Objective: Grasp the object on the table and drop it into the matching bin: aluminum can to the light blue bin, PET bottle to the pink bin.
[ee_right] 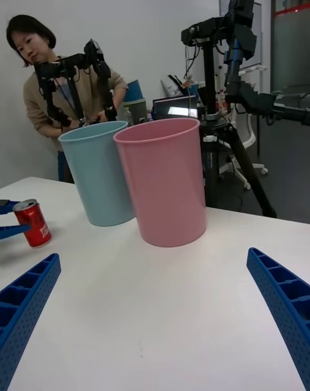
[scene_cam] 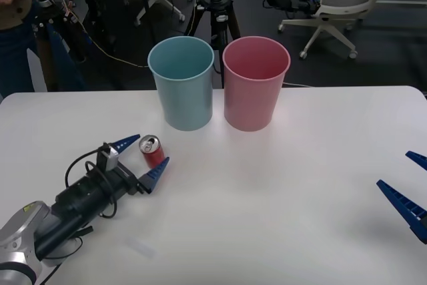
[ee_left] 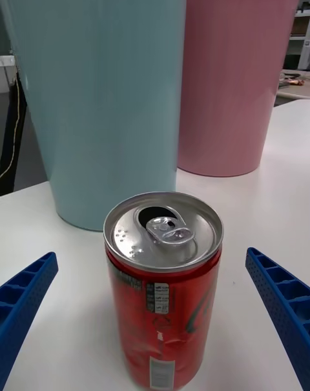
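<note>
Two spread fingers of the left end effector (scene_cam: 146,155) are set either side of the upright aluminum can (scene_cam: 152,151), ungrasped; the right end effector (scene_cam: 408,185) is held released near the counter (scene_cam: 280,198) edge.

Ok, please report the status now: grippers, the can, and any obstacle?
Left gripper open, straddling the red can, no contact yet. Can upright on the table, near the light blue bin. Right gripper open, idle at table's right edge. Nothing blocking.

Your left arm (scene_cam: 63,208) is black and cylindrical past a silver-grey joint, looped with black cable, and both claws carry ribbed blue fingers (scene_cam: 157,171).
</note>
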Action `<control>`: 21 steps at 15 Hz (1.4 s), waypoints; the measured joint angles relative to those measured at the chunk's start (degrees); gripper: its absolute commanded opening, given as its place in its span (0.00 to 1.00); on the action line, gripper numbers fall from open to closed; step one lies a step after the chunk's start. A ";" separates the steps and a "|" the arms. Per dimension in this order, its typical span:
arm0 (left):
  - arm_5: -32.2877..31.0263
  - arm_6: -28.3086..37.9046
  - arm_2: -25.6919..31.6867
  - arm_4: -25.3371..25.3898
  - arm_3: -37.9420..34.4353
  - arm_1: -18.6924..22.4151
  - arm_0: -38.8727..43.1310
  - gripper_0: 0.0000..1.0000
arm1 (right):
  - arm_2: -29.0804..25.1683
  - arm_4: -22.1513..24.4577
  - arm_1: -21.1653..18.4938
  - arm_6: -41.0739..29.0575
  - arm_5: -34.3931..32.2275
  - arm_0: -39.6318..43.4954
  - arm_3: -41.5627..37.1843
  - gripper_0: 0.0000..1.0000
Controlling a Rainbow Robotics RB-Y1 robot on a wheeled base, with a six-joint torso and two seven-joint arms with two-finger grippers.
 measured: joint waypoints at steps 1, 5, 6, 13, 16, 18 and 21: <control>0.56 0.05 -0.39 0.02 0.00 -0.02 -0.22 1.00 | 0.00 0.00 0.00 0.00 0.00 0.00 0.00 1.00; 1.74 0.19 -1.47 -0.02 0.00 -0.02 -1.15 1.00 | 0.00 0.00 0.00 0.00 0.00 0.00 0.00 1.00; 2.00 0.24 -1.53 -0.02 0.00 -0.02 -1.31 1.00 | 0.00 0.00 0.00 0.00 0.00 0.00 0.00 1.00; 2.91 1.02 -1.81 -0.02 0.00 -0.02 -1.73 0.00 | 0.00 0.00 0.00 0.00 0.00 0.00 0.00 1.00; 2.92 1.26 -1.81 -0.02 -0.06 -0.02 -1.73 0.00 | 0.00 0.00 0.00 0.00 0.00 0.00 0.00 1.00; 2.91 1.34 -1.81 -0.02 -0.06 0.00 -1.76 0.00 | 0.00 0.00 0.00 0.00 0.00 0.00 0.00 1.00; 2.53 1.79 -1.81 -0.02 -0.07 0.11 -1.82 0.00 | 0.00 0.00 0.00 0.00 0.00 0.00 0.00 1.00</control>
